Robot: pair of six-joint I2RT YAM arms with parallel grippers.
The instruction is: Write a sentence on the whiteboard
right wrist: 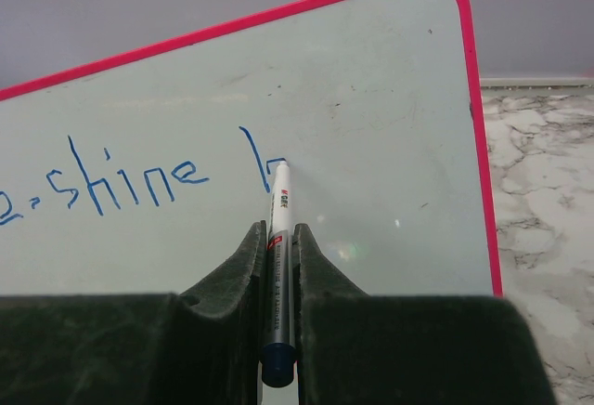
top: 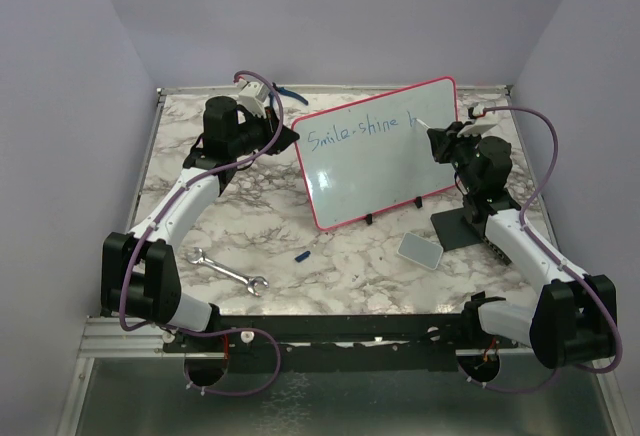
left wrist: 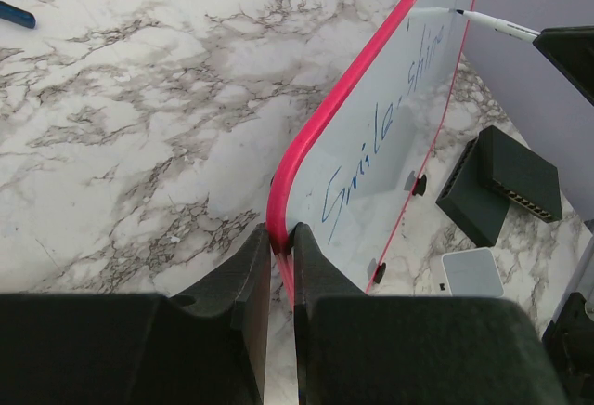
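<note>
The whiteboard [top: 385, 161] with its red-pink frame stands tilted at the table's middle back. Blue words "Smile-shine" and a partial "b" [top: 360, 132] run along its top; they also show in the right wrist view [right wrist: 130, 182]. My left gripper [left wrist: 280, 238] is shut on the whiteboard's left edge [left wrist: 278, 202]. My right gripper [right wrist: 278, 233] is shut on a white marker [right wrist: 279, 238], whose tip touches the board [right wrist: 390, 126] at the "b". The marker also shows in the left wrist view [left wrist: 492, 24].
A wrench [top: 228, 272] and a small blue cap [top: 303, 254] lie at the front left. A grey pad [top: 420, 250] and a black block [top: 455, 228] sit by the right arm. A pair of blue-handled pliers [left wrist: 17, 15] lies at the back left.
</note>
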